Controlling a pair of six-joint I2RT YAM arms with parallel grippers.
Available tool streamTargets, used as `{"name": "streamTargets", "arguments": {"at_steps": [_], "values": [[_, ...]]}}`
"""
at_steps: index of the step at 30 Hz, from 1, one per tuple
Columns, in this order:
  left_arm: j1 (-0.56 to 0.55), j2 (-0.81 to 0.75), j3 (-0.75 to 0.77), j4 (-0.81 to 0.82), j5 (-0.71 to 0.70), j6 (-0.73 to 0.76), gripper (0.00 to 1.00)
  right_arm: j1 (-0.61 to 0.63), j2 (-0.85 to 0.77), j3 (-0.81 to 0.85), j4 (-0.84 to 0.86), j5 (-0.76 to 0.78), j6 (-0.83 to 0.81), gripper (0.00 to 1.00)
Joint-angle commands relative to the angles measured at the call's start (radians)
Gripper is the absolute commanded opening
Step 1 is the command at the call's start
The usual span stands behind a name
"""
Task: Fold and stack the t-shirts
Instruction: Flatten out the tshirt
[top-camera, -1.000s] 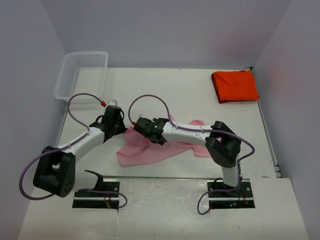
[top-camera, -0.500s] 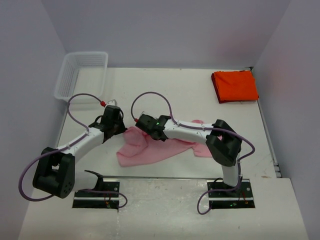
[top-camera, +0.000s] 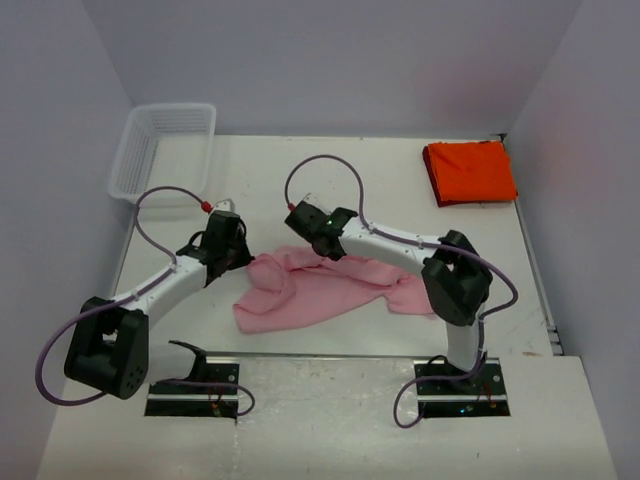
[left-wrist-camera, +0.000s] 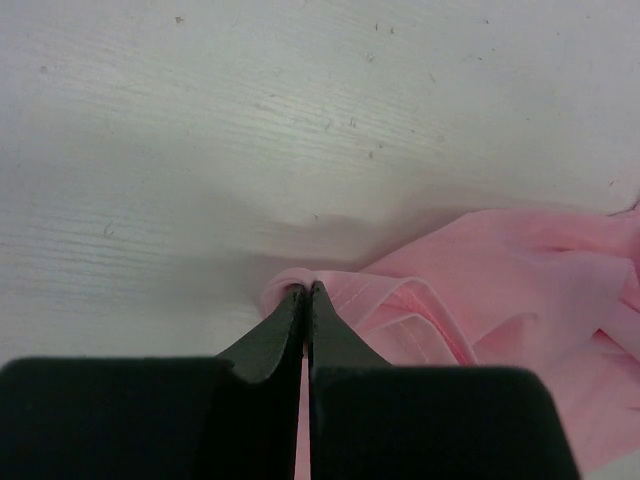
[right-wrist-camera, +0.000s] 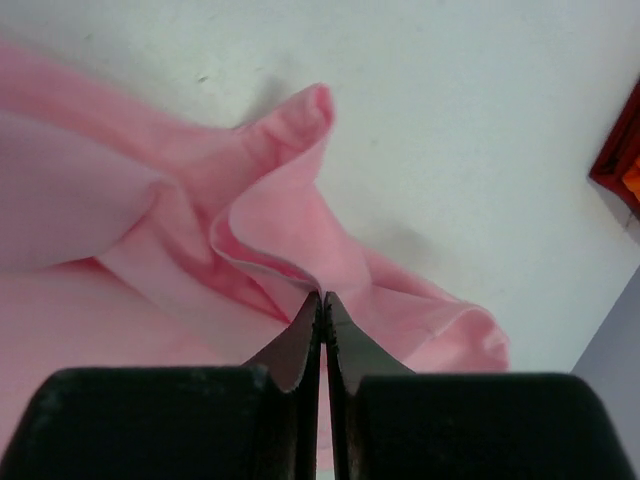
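Note:
The light pink t-shirt (top-camera: 320, 288) lies crumpled on the white table between the two arms. My left gripper (top-camera: 243, 258) (left-wrist-camera: 306, 288) is shut on the pink t-shirt's left edge, a hemmed fold (left-wrist-camera: 400, 300) beside its tips. My right gripper (top-camera: 322, 245) (right-wrist-camera: 322, 295) is shut on a raised fold of the same pink t-shirt (right-wrist-camera: 260, 220) near its upper middle. The orange-red t-shirt (top-camera: 469, 171) lies folded at the back right of the table; a sliver of it (right-wrist-camera: 625, 165) shows at the right edge of the right wrist view.
A white mesh basket (top-camera: 162, 148) stands at the back left corner. Walls close in the table on the left, back and right. Both arm bases (top-camera: 195, 385) sit on the near edge.
My right gripper has closed on a fold of the pink t-shirt and moved rightward and toward the back. The left arm has stayed put.

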Motion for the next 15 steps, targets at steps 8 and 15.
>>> {"name": "streamTargets", "arguments": {"at_steps": [8, 15], "values": [[-0.037, -0.254, 0.206, -0.117, -0.043, 0.076, 0.00, -0.277, -0.250, 0.504, -0.121, -0.003, 0.071, 0.00], [-0.038, -0.296, 0.512, -0.254, 0.006, 0.136, 0.00, -0.425, -0.225, 0.838, -0.299, -0.130, 0.051, 0.00]]}}
